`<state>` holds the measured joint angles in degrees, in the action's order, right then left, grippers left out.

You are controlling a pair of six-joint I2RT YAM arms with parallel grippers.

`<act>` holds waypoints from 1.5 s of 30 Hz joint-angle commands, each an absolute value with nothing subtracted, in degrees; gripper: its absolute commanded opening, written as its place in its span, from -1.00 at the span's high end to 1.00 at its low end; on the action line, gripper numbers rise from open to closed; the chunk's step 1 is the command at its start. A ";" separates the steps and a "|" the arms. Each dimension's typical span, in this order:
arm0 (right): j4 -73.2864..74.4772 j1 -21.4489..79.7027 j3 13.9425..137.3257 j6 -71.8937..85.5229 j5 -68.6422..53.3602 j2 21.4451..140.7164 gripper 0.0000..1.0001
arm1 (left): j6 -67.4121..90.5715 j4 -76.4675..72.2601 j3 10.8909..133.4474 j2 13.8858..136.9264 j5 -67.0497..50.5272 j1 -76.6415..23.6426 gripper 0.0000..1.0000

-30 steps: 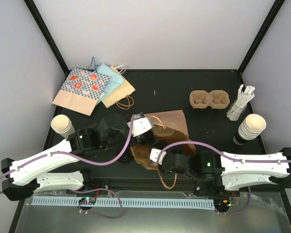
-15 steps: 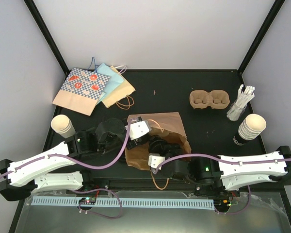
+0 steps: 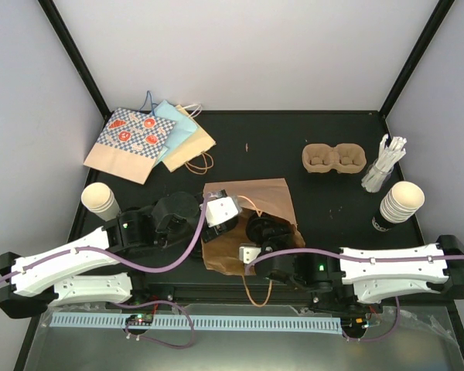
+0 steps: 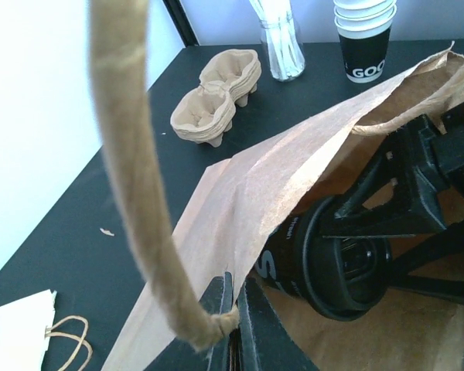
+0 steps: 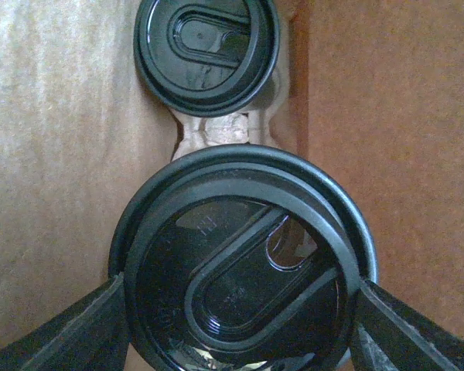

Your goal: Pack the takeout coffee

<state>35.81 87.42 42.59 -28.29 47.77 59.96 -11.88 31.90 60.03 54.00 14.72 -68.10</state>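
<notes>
A brown paper bag [image 3: 255, 195] lies open at the table's middle front. My left gripper [image 3: 215, 219] is shut on the bag's edge [image 4: 216, 232] next to its rope handle [image 4: 131, 170], holding the mouth open. My right gripper [image 3: 264, 234] reaches inside the bag and is shut on a black-lidded cup [image 5: 243, 263], its fingers [image 5: 85, 325] on both sides of the lid. A second lidded cup [image 5: 206, 54] sits beyond it in the same tan pulp carrier [image 5: 224, 131]. The held cup also shows in the left wrist view [image 4: 325, 263].
A spare stack of pulp carriers [image 3: 334, 158] lies at the back right, with a jar of stir sticks [image 3: 380, 166] and a stack of cups [image 3: 400, 202] beside it. Another cup stack [image 3: 100, 199] stands at the left. Flat paper bags [image 3: 151, 139] lie at the back left.
My right arm has moved toward the back and a little lower in the bag with the lidded cup. The bag's mouth has shifted slightly left with my left gripper holding its edge.
</notes>
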 commanded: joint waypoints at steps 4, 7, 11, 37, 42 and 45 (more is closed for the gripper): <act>31.06 81.59 44.38 -34.77 43.23 62.21 0.03 | -10.28 32.49 60.12 53.08 13.37 -69.15 0.97; 29.81 79.92 44.20 -36.98 41.68 62.68 0.03 | -9.91 32.39 59.97 53.00 13.10 -69.34 0.97; 27.41 78.26 43.55 -39.68 40.08 63.40 0.03 | -8.81 32.08 60.30 53.27 12.70 -69.35 0.97; 23.00 65.28 44.17 -38.60 27.08 69.28 0.04 | -8.88 30.81 60.29 52.89 9.81 -69.42 0.97; 16.96 64.54 42.81 -40.49 27.88 69.87 0.04 | -8.31 30.85 59.97 52.91 9.33 -69.43 0.97; 13.48 63.86 42.38 -41.44 28.35 70.69 0.04 | -7.95 31.11 59.95 52.99 8.72 -69.43 0.97</act>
